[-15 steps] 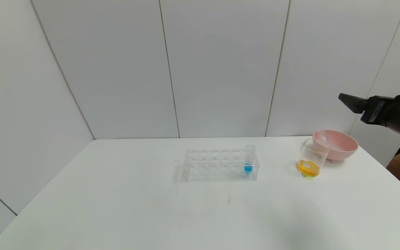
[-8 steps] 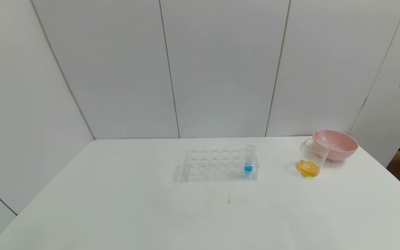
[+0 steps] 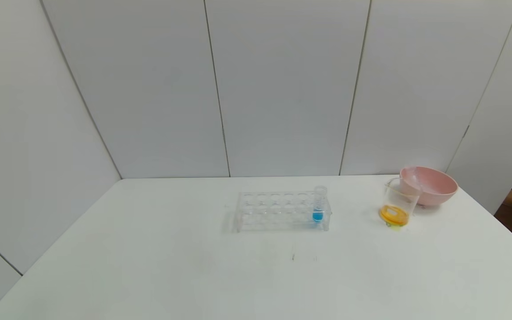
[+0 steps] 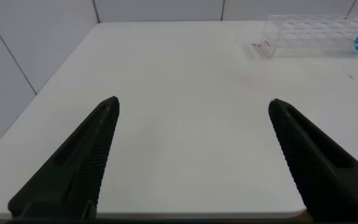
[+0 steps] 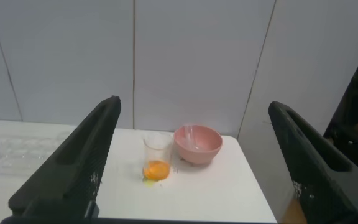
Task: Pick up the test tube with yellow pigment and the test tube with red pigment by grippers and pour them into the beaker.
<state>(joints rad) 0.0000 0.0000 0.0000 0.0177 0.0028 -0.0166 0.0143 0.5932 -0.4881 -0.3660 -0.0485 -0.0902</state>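
At three o'clock on the table [image 3: 149, 266], the beaker [image 3: 399, 202] holds orange liquid beside the pink bowl [image 3: 434, 184], suggesting both pours are finished; left gripper [image 4: 194, 155] and right gripper [image 5: 194, 155] stand apart, empty, clear of the work.

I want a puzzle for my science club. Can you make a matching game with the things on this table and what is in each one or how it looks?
Things:
1. beaker
2. rack
3. bowl
4. left gripper

Descriptions:
A. pink, behind the beaker
B. holds one tube with blue liquid
C. open, over the table's near edge
D. orange-yellow liquid at the bottom

Pairs: 1-D, 2-B, 3-A, 4-C
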